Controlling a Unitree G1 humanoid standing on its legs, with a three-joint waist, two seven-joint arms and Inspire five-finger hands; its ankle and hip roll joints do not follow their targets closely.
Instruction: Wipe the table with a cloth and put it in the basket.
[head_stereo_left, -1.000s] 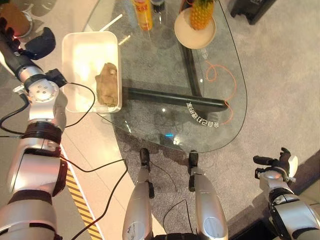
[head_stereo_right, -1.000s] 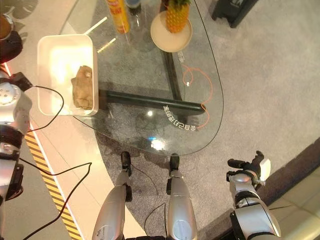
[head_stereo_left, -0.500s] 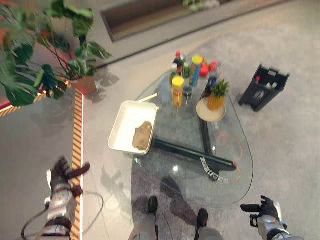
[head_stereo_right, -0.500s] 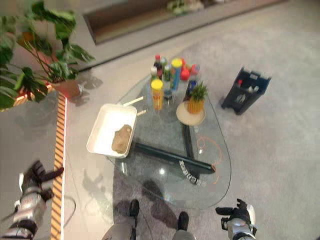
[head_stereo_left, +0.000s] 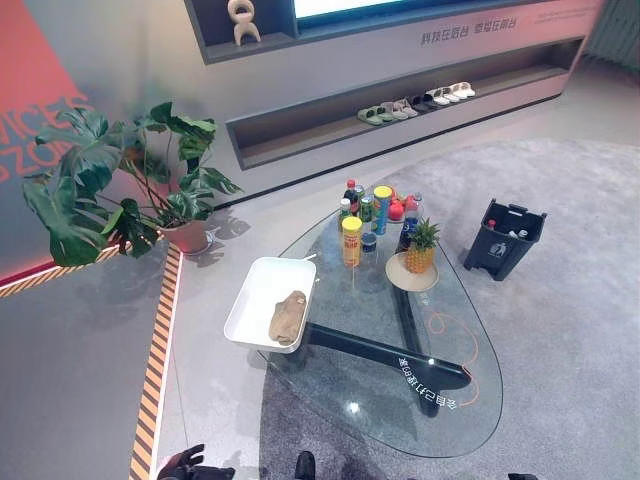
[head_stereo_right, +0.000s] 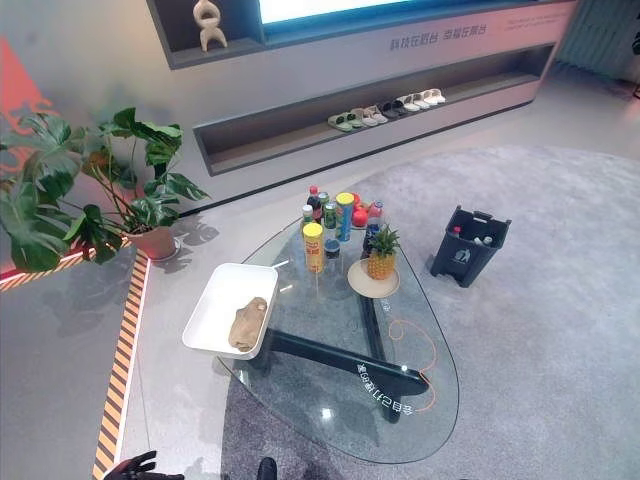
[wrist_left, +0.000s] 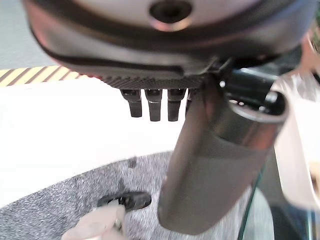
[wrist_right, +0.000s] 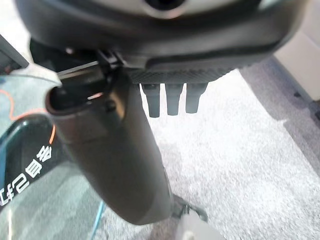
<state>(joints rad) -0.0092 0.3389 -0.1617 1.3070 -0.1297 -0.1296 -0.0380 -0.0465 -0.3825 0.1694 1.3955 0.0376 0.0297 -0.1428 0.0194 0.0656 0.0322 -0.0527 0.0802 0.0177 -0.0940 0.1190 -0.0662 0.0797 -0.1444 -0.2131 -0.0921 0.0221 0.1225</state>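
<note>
cloth (head_stereo_left: 287, 317) in basket (head_stereo_left: 258, 295) on worktop (head_stereo_left: 400, 400) | my left hand (head_stereo_left: 186, 464) loose, empty; right hand (wrist_right: 170, 97) straight, empty | risk: basket overhangs the edge, a bump tips it

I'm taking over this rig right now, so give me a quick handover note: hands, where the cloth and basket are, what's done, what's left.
Left hand: above table height over the floor, off the table, fingers straight, holding nothing.
Right hand: fingers straight over the carpet, holding nothing.
Brown cloth: lying crumpled inside the white basket, which sits on the glass table at its left edge.
Done: the cloth is in the basket.
Left: apparently nothing; whether the glass was wiped cannot be told.
</note>
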